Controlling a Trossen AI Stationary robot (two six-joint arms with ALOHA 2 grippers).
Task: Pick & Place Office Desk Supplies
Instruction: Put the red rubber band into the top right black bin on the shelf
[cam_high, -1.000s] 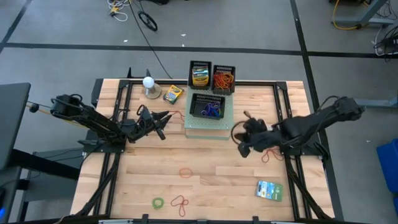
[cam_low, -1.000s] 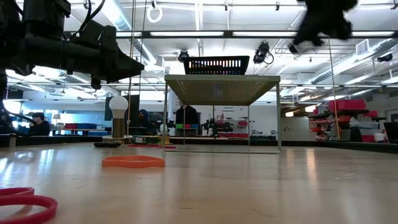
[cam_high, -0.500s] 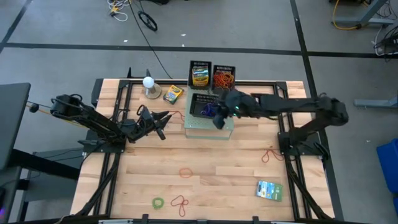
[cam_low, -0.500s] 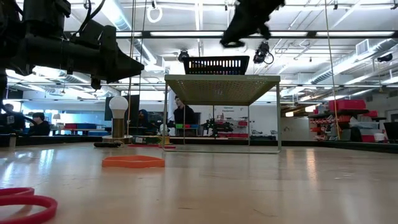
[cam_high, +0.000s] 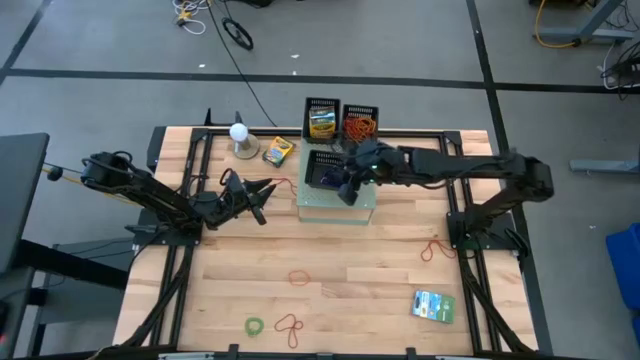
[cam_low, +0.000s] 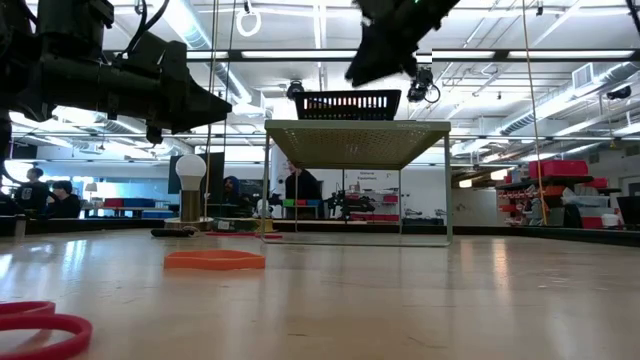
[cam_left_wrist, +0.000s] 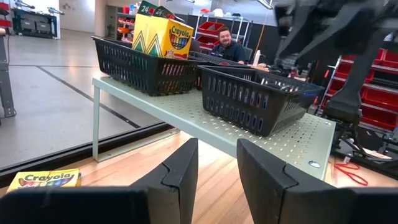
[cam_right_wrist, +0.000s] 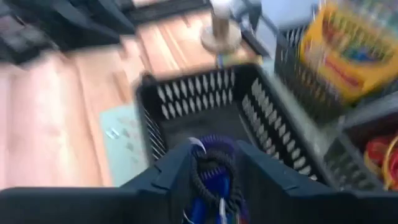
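Over the front basket (cam_high: 330, 172), right gripper (cam_high: 349, 187).

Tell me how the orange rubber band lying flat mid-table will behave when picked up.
The orange rubber band is a thin loop lying flat, so it will probably flop and sag when lifted. It looks very light. Hugging the wooden table, it is likely hard to get under and may slide.

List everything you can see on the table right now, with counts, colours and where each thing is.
Black plastic mesh baskets: three, on the pale green metal shelf.
Yellow-green crayon boxes: two, one on the table beside the white ball lamp, one in the back-left basket.
Thin rubber bands: orange, red, green on the table; blue-purple in the front basket.
Green-white packet: one, front right.
Left hand: open, left of the shelf.
Right hand: over the front basket.
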